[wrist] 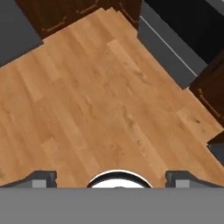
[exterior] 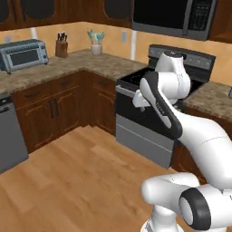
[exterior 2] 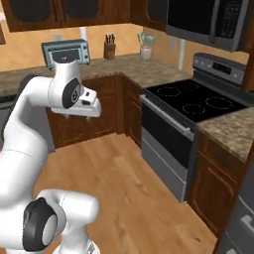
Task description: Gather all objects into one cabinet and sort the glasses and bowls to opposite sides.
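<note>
Landmark: the black stove [exterior 2: 196, 106].

Nearest, the gripper [wrist: 111, 177] hangs over bare wood floor [wrist: 96, 105] in front of the stove, pointing down; its two fingertips [wrist: 43, 177] stand wide apart with nothing between them, so it is released and empty.

Beyond and left of the stove, the corner counter [exterior: 86, 61] carries a knife block [exterior: 61, 47], a utensil jar [exterior: 96, 45] and, furthest left, a toaster oven [exterior: 23, 54]. Dark wall cabinets [exterior 2: 59, 12] run above it, left of the microwave [exterior 2: 211, 20] over the stove.

No cup, mug or bowl can be seen from this position; their location cannot be told.

Judgement on handling: cups likely light, rigid and glossy, so slippery; grip across the wall at the rim. Bowl is wide; pinch one rim edge.
</note>
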Controlling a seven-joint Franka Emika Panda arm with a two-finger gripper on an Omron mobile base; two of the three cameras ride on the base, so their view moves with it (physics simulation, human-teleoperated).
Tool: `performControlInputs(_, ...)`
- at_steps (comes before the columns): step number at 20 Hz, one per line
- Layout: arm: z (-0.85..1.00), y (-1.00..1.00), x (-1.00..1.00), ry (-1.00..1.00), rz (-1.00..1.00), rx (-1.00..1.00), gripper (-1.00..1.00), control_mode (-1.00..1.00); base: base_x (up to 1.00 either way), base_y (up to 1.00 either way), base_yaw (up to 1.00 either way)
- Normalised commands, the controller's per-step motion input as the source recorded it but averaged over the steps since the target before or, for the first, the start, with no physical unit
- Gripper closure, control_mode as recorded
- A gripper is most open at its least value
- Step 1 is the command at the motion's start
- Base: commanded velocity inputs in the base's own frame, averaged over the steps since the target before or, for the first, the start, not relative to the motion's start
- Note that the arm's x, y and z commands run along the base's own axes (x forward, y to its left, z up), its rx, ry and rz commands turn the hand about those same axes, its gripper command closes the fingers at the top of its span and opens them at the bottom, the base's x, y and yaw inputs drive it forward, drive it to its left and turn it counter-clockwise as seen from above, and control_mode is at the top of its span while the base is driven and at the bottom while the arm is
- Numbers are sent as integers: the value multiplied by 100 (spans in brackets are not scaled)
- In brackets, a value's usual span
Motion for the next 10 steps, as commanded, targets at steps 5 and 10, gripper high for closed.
performControlInputs(5, 0, 0, 0, 0, 0, 0, -100, 100, 86, 2, -56)
performControlInputs(10, 0, 0, 0, 0, 0, 0, -100, 100, 63, -13, -67)
